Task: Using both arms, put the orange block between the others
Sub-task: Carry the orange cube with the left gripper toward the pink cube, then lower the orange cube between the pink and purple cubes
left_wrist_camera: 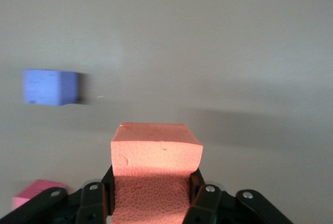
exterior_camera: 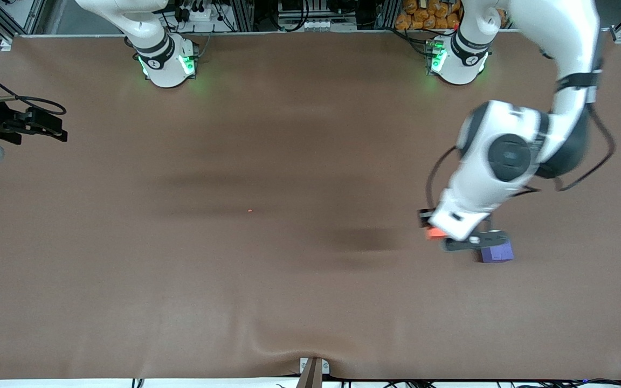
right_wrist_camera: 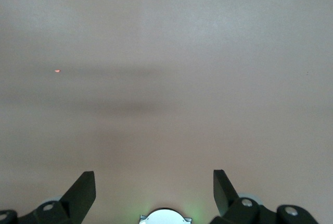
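I have the orange block [left_wrist_camera: 156, 153] clamped in the left end effector [left_wrist_camera: 156, 198], right end effector [right_wrist_camera: 154, 193] waiting wide; placing between purple cube [exterior_camera: 496, 252] and red-pink cube [left_wrist_camera: 36, 193] remains.

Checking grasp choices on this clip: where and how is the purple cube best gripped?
Grip the purple cube across two opposite flat side faces, coming straight down from above. It sits flat on the table, top face clear, though the left claw, shut on the orange block, hangs close by.

Bare desk [exterior_camera: 267, 161] spans the middle — open passage; the purple cube [exterior_camera: 496, 252] and pink cube [left_wrist_camera: 36, 193] crowd the left arm's end.
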Available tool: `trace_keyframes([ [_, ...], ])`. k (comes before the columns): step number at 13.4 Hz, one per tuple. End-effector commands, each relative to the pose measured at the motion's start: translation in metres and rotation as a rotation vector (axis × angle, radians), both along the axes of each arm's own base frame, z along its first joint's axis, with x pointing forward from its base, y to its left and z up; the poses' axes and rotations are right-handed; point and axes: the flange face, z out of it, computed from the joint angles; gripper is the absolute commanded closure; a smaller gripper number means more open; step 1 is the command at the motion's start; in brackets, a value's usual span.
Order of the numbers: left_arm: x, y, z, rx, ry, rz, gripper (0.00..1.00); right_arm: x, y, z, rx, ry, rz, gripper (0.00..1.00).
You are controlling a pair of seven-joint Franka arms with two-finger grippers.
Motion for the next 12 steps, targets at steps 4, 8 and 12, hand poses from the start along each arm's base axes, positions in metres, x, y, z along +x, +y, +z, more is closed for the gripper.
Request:
trace_keyframes([
  [4, -0.027, 0.119, -0.034, -0.022, 0.088, -0.095, 1.0, -0.003, 0.006, 0.004, 0.003, 0.001, 0.007, 0.0],
  [8, -0.055, 0.156, -0.076, -0.04, 0.049, -0.075, 1.0, -0.005, 0.06, 0.0, -0.017, 0.01, 0.021, 0.0],
  [12, -0.076, 0.181, -0.101, -0.042, 0.019, -0.077, 1.0, -0.002, 0.111, -0.007, -0.038, -0.014, 0.065, 0.0],
])
